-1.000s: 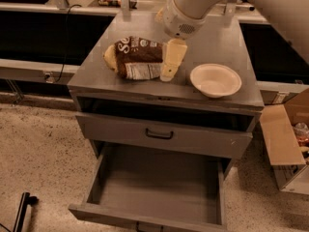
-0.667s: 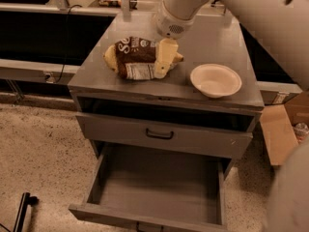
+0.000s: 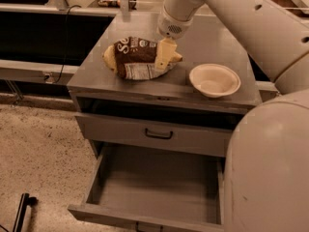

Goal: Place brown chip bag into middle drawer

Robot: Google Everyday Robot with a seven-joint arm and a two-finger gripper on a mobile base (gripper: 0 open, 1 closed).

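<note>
The brown chip bag (image 3: 134,57) lies on the left part of the grey cabinet top (image 3: 217,37), dark brown with white lettering and tan ends. My gripper (image 3: 165,60) comes down from the white arm above and sits at the bag's right end, touching or just over it. The middle drawer (image 3: 154,187) is pulled out at the bottom of the cabinet. Its bare flat floor holds nothing.
A round white bowl (image 3: 214,79) stands on the cabinet top right of the bag. A shut grey drawer with a black bar handle (image 3: 159,134) is above the open one. My arm's large white body (image 3: 270,168) fills the right foreground. The speckled floor (image 3: 38,158) is at left.
My gripper has moved left and down, from between bag and bowl onto the bag's right end. The bag and bowl have stayed in place.
</note>
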